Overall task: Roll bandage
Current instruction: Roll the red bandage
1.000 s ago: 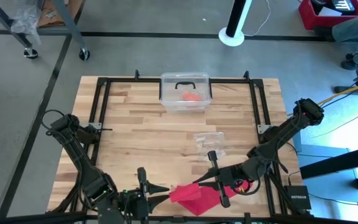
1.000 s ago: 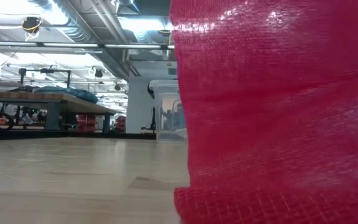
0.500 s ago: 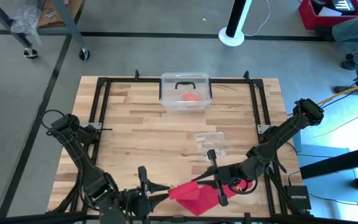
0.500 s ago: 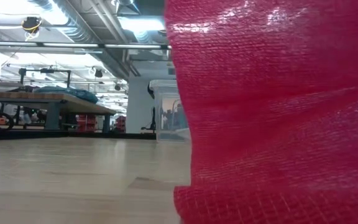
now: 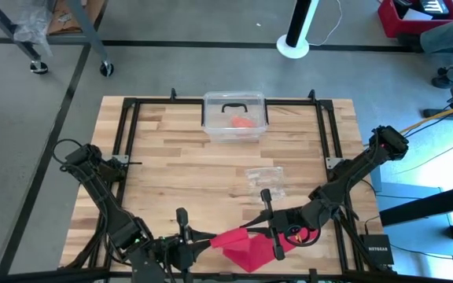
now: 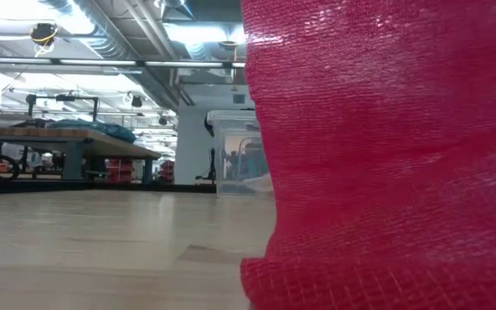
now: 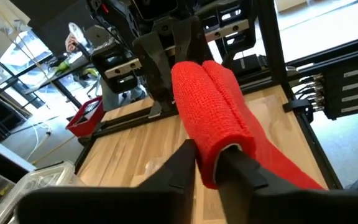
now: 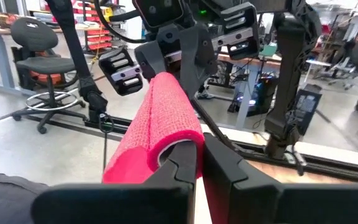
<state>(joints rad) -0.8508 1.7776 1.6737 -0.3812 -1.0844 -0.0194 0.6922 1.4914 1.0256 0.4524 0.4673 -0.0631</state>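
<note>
Bandage strung between both grippers

We see the red bandage (image 5: pixel 242 245) running lengthwise from left gripper (image 7: pixel 207 163) to right gripper (image 8: pixel 199 148), each clamped on one end.

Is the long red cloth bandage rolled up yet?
Not yet. The long red cloth bandage stretches between both grippers, folded over, its loose end draped on the table.

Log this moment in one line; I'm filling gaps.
task: roll bandage | left gripper: shut on bandage | right gripper: shut on bandage
</note>
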